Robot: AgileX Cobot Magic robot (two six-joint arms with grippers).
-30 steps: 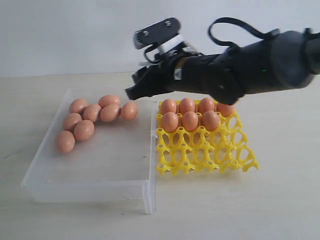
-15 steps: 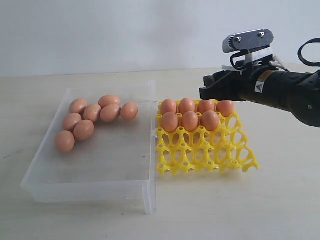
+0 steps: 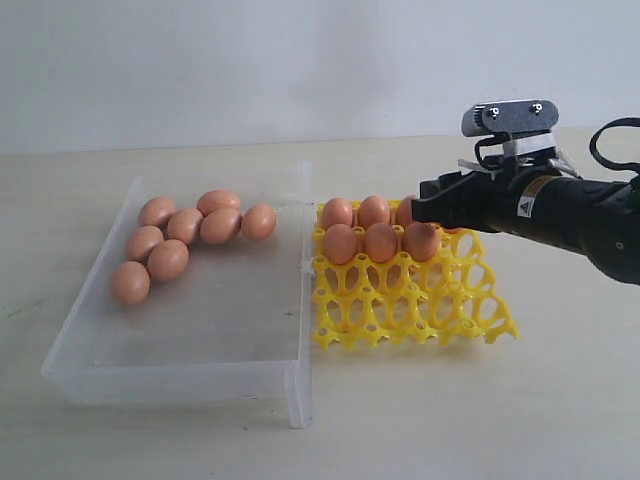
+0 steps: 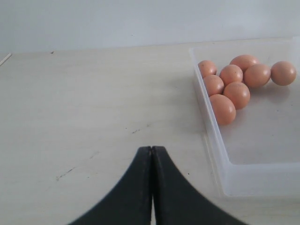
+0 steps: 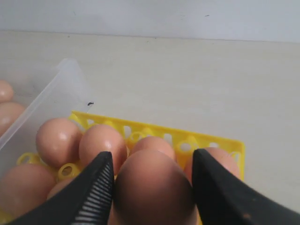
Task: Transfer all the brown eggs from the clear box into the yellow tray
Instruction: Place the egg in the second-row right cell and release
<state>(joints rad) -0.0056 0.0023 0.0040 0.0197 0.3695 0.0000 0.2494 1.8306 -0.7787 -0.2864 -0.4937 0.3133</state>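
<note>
A plain pale wall backs the light counter in front of you; the dark right arm reaches in from the right of the exterior view; the clear box sits on the counter at the left, and the yellow tray lies right beside it, its edge against the box's right wall; your right claw hangs over the tray's far right corner, fingers set wide and pinching one pinched egg between them; your left claw is pressed together, tips touching, above bare counter just outside the box; eight brown eggs lie clustered in the box's far left part, several touching one another; six seated eggs show in the tray's two far rows, three in each, and the claw hides the far row's right end, so you cannot tell from the exterior view what sits there.
</note>
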